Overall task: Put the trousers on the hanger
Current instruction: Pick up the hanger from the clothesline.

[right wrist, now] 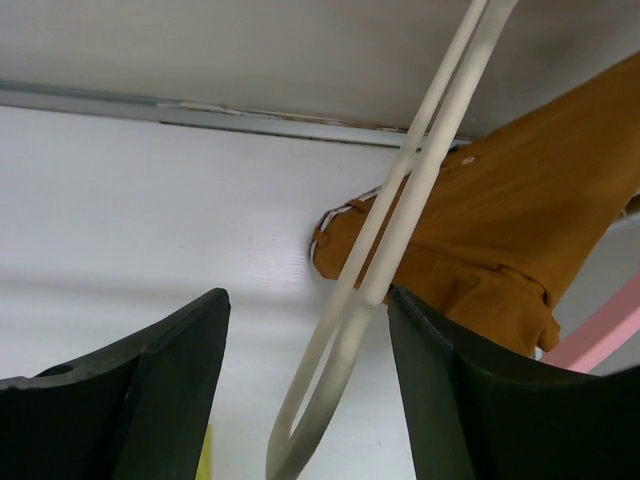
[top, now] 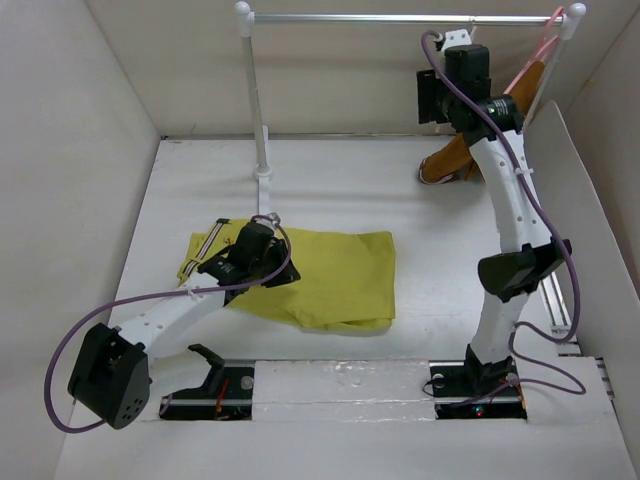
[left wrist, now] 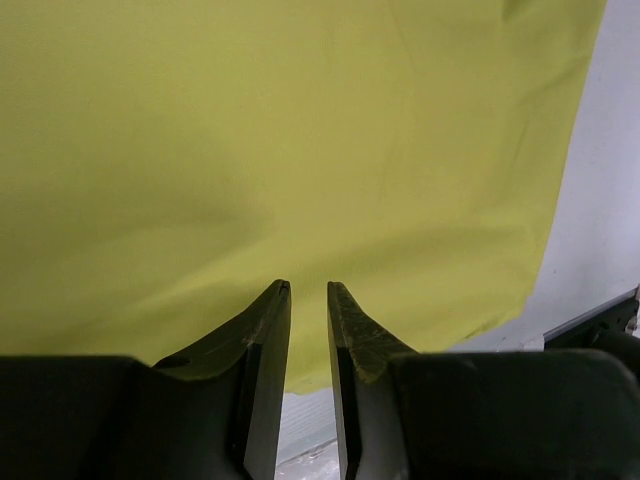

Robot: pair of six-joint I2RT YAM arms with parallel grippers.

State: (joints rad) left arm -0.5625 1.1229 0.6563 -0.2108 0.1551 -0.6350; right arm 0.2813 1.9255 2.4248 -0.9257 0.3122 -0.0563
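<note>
The yellow-green trousers (top: 330, 275) lie flat on the table left of centre, their striped waistband (top: 203, 247) at the left end. My left gripper (top: 268, 252) hovers low over them; in the left wrist view its jaws (left wrist: 308, 287) stand a narrow gap apart with nothing between, and the cloth (left wrist: 300, 140) fills the view. My right gripper (top: 437, 98) is raised at the back right near the rail. Its wrist view shows the jaws (right wrist: 307, 292) wide open around the cream-white hanger (right wrist: 402, 220), which hangs loose close to the right finger. The hanger is hidden in the top view.
A metal rail (top: 400, 18) on a white post (top: 258, 100) spans the back. A rust-brown garment (top: 450, 160) hangs from a pink hanger (top: 540, 55) at its right end, just behind the cream hanger (right wrist: 520, 200). White walls enclose the table.
</note>
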